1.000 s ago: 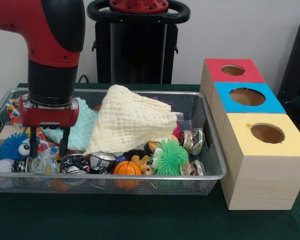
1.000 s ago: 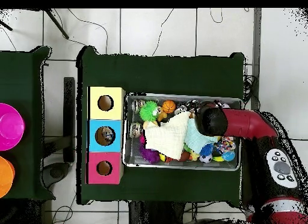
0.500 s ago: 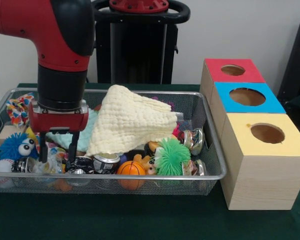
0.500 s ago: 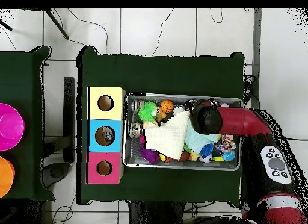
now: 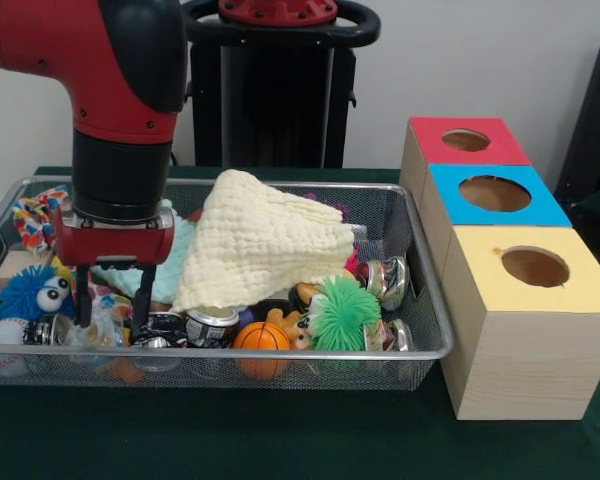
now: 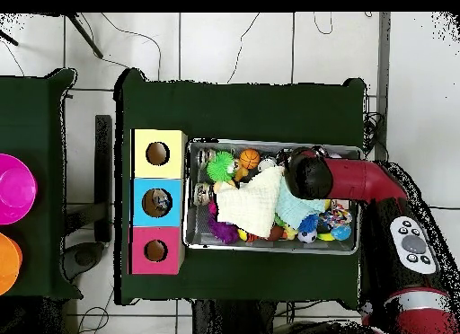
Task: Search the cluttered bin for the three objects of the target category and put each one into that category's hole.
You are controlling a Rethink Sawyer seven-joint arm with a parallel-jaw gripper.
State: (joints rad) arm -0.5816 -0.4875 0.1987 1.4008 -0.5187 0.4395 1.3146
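The silver wire-mesh bin (image 5: pixel 280 354) sits on the green table, full of toys, cans and cloths. My gripper (image 5: pixel 112 310) hangs over its front left part. It is open, with its fingers (image 5: pixel 83 296) down among the clutter, on either side of a crumpled clear plastic piece (image 5: pixel 104 322). A blue fuzzy ball with eyes (image 5: pixel 25 293) lies to the left of the gripper in the front view and a can (image 5: pixel 212 322) to the right. In the overhead view my arm (image 6: pixel 310 176) hides the gripper above the bin (image 6: pixel 269 144). Three boxes with holes stand beside the bin: red (image 5: pixel 465 140), blue (image 5: pixel 495 193) and yellow (image 5: pixel 535 267).
A pale yellow cloth (image 5: pixel 260 240) covers the bin's middle over a mint cloth (image 5: pixel 170 262). A green spiky ball (image 5: pixel 342 313), a small basketball (image 5: pixel 260 337) and a baseball (image 5: pixel 2 333) lie along the front. Pink (image 6: pixel 13 188) and orange (image 6: pixel 7 263) dishes sit on a separate table.
My gripper has shifted a little to the right in the front view and dipped slightly into the clutter. Over the last half second it has barely moved.
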